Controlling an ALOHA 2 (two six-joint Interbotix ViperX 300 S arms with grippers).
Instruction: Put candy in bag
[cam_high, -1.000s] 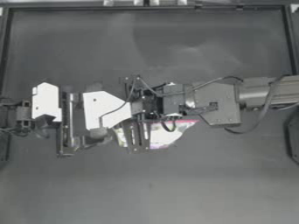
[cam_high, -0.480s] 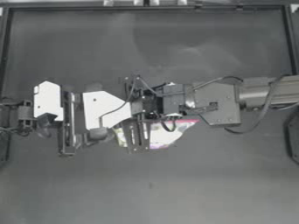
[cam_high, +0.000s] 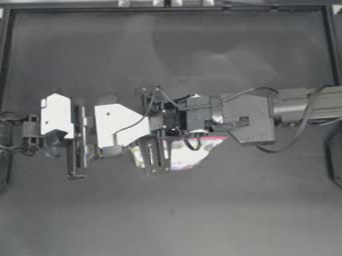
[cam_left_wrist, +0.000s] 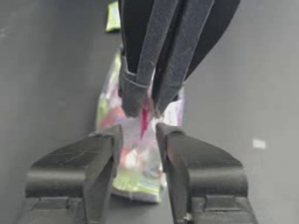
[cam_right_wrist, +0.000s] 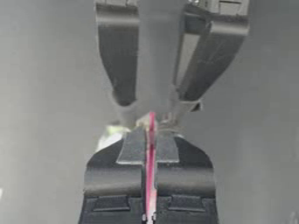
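The right gripper (cam_right_wrist: 150, 144) was pressed together on the pink-red seal strip (cam_right_wrist: 151, 183) of the bag (cam_left_wrist: 139, 173). The strip was clamped edge-on between its jaws. Facing it, the left gripper (cam_left_wrist: 140, 139) stood with its jaws narrowly spread, straddling the bag's clear film just below the right gripper's tips. Whether it bore on the plastic could not be told.

Over the last second the left gripper had edged toward the right one and its jaws had drawn closer together, while the right gripper stayed at the same spot on the bag. By my reading, the mouth was being held or worked open rather than filled, so the task was still at an early stage.

The strip's long axis ran straight from the right gripper toward the left one, and the bag's body trailed away beneath both.

The candy (cam_left_wrist: 112, 16) lay on the table (cam_left_wrist: 257, 87) beyond the right gripper as seen from the left one, clear of the bag. Its long axis pointed roughly away from the left gripper. In the top view the arms hid it.
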